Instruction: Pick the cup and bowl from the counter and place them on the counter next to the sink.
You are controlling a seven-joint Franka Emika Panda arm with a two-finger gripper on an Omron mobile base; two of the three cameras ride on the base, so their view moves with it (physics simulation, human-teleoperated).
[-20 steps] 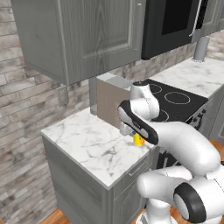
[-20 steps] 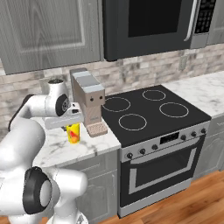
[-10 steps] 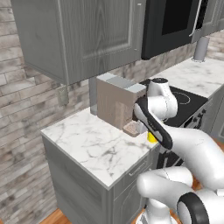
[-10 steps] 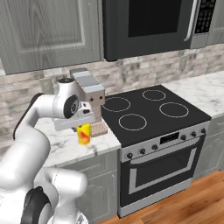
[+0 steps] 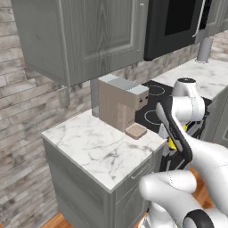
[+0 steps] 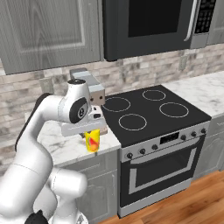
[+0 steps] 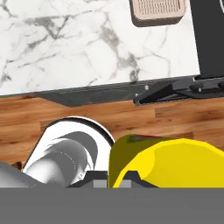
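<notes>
My gripper (image 6: 90, 131) is shut on the small yellow cup (image 6: 92, 141) with a red mark and holds it in the air. The cup hangs off the front edge of the white marble counter (image 6: 61, 148), close to the stove's left corner. In the hand view the cup (image 7: 170, 162) sits between the finger tips at the bottom, above the wooden floor, with the counter (image 7: 65, 43) beyond. From the left base view only a sliver of the cup (image 5: 171, 143) shows behind my forearm. The bowl and the sink are out of view.
A tan and grey coffee machine (image 5: 120, 104) stands at the back of the counter, its drip tray (image 7: 159, 11) toward the front. A black stove (image 6: 153, 109) adjoins the counter on the right, a microwave (image 6: 148, 22) above it. Grey wall cabinets (image 5: 84, 31) hang overhead.
The arm has swung right with the cup in its grip, carrying it from above the counter beside the coffee machine out past the counter's front edge near the stove.
</notes>
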